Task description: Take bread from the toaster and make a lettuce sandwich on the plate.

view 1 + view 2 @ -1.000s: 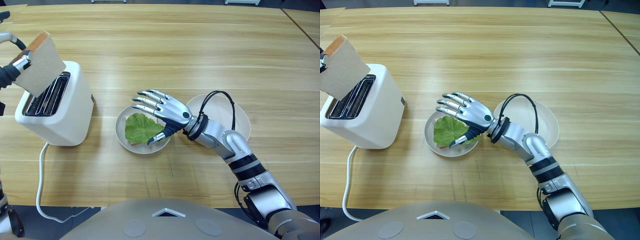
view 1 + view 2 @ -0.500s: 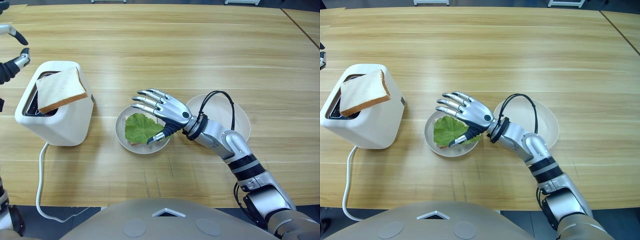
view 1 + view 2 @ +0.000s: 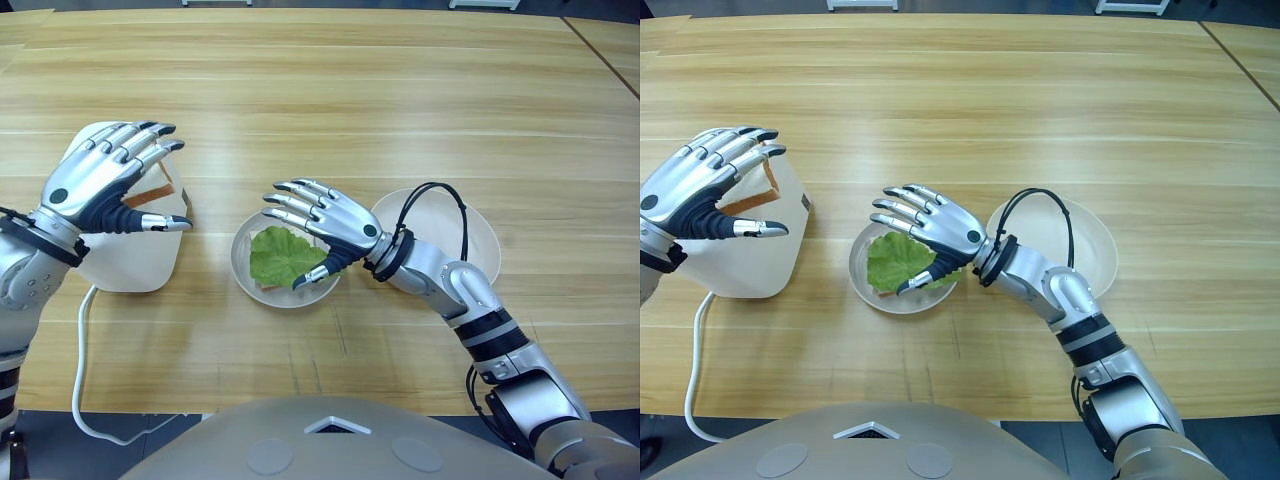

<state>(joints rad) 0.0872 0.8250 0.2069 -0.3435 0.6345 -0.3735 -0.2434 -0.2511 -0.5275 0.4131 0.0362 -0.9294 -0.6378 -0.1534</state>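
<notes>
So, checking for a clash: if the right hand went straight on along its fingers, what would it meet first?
Bare table lies below at first, then probably the fingertips of the left hand over the toaster. Heights are unclear, so it may hit the toaster instead.

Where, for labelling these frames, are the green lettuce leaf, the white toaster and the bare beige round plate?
green lettuce leaf (image 3: pixel 275 257): left eye view, leaf's middle.
white toaster (image 3: pixel 138 264): left eye view, lower front wall.
bare beige round plate (image 3: pixel 484 240): left eye view, bare right side.
</notes>
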